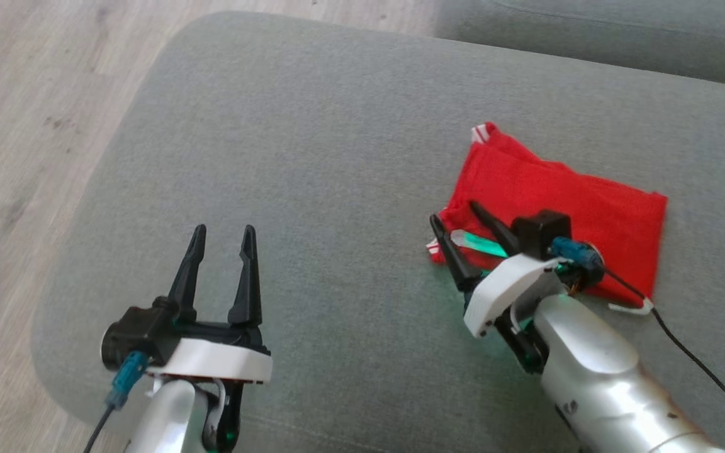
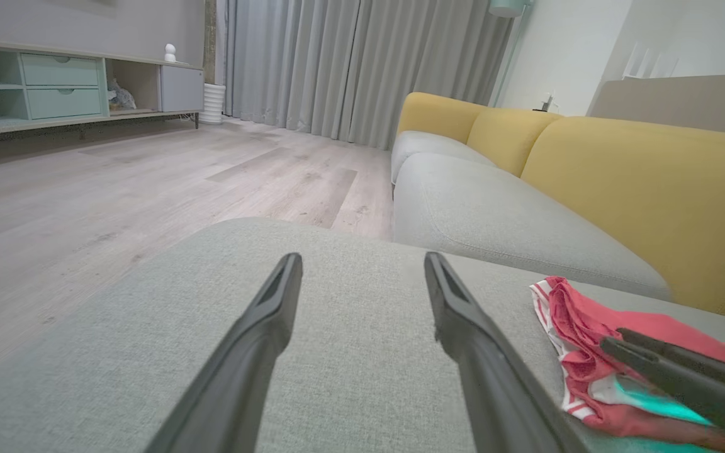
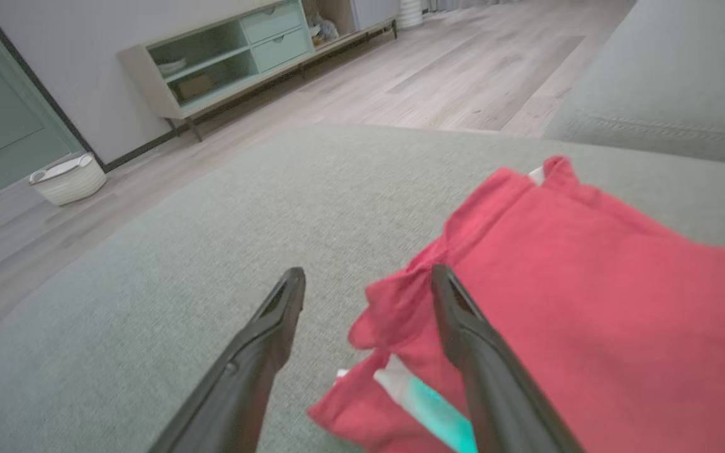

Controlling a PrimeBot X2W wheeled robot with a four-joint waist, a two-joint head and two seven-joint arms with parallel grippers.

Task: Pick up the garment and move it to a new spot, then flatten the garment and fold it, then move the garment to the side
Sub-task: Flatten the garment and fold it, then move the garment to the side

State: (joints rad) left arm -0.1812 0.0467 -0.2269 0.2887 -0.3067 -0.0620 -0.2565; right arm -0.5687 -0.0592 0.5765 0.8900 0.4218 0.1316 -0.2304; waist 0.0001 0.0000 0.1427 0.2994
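Observation:
The garment is red with white striped trim, folded into a rough rectangle on the right part of the grey cushion. My right gripper stands open over the garment's left edge, one finger above the cloth and one beside it, nothing pinched. The right wrist view has the garment on the right with its bunched left edge between my fingers. My left gripper is open over bare cushion at the lower left, well away from the cloth. The left wrist view catches the garment at the right.
The cushion's rounded edge drops to wood floor on the left. Another grey seat lies beyond, with yellow backrests. A black cable trails from my right wrist. A cabinet and a white basket stand by the far wall.

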